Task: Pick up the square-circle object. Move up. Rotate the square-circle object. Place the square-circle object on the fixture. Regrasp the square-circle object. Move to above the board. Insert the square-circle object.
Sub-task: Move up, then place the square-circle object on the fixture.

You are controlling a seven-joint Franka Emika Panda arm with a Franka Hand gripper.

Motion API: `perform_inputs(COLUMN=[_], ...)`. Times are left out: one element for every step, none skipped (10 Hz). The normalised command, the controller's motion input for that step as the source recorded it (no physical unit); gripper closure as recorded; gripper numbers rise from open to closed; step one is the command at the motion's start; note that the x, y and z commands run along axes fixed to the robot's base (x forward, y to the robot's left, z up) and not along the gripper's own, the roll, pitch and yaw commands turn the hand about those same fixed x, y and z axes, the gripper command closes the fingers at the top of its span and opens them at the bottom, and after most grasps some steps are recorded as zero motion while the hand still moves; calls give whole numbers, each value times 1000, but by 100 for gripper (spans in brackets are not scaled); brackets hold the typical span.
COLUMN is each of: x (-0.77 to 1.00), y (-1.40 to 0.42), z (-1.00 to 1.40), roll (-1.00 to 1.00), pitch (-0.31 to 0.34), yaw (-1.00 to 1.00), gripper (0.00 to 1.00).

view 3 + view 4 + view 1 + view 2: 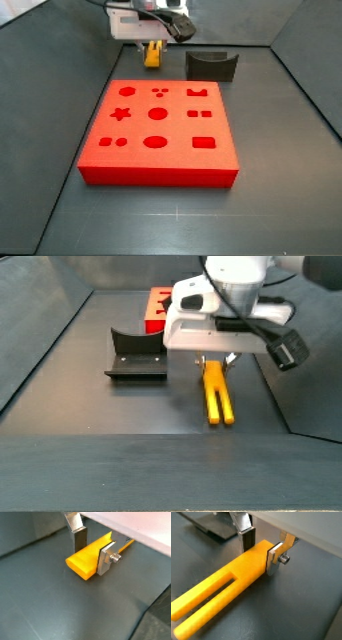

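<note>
One bar (217, 394), one fixture (134, 356), one board (160, 132), one tool (261, 551).

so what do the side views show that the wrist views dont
Only the side views show the board, with its star, circle and square holes, and the whole fixture standing on the floor.

Only the wrist views show the pincer close up: silver fingers on either side of the square-circle object, and its slotted, two-pronged end.

Both show the yellow-orange object low by the floor with the pincer at it, apart from the board.
</note>
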Motion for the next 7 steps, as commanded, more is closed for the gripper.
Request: perform_inputs(x=[-18, -10, -12, 0, 0, -5, -16], y=[5, 6, 5, 0, -2, -1, 1], z=[592, 462, 326, 1000, 1000, 1000, 1000], roll=[25, 43, 65, 0, 17, 28, 63], pitch=[56, 72, 82, 0, 7, 21, 43], yaw=[-8, -11, -14, 0, 1, -3, -12], gripper=[100, 100, 100, 100, 100, 100, 100])
